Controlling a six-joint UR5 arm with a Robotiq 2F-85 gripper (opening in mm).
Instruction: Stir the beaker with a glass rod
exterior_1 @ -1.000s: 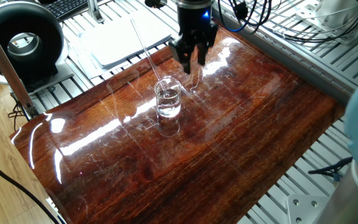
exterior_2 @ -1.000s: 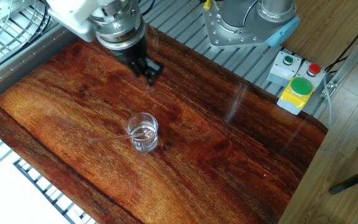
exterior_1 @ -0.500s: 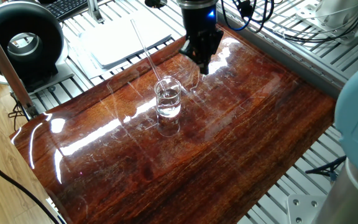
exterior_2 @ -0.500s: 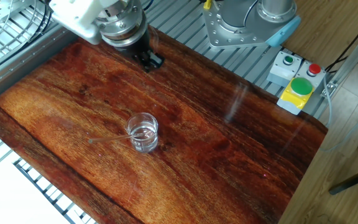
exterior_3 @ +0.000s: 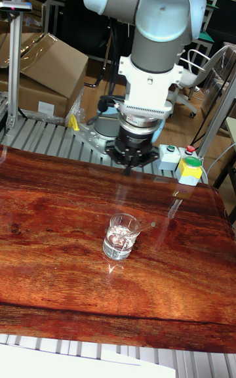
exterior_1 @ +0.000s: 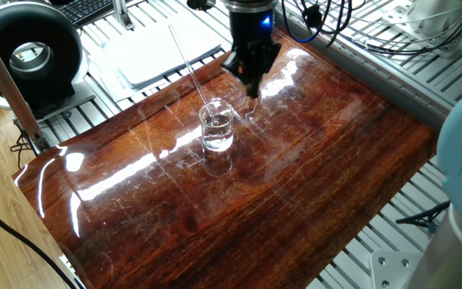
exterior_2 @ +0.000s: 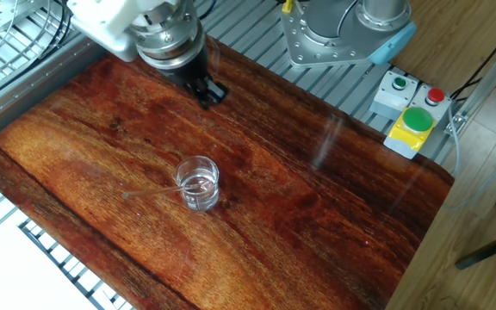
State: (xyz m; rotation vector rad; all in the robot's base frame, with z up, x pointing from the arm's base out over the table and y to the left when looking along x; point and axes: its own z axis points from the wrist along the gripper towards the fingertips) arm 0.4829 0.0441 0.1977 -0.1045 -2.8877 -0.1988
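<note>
Fingers pressed together, nothing between them, pointing down over the far part of the board. Hanging clear of the wood, well apart from the beaker. No contact with the rod either.

Upright beaker near the middle of the board, clear liquid inside. Rod leaning in it, lower end in the liquid, resting on the rim, upper end slanting up and away to the far left in one fixed view, out past the board edge above a white tray. In the other fixed view, seen as a faint line running left from the beaker. In the tall view, hard to make out against the glare.

Beyond the board, slatted metal bench all round. Button box with a green button off the board's corner, beside the arm's base.
</note>
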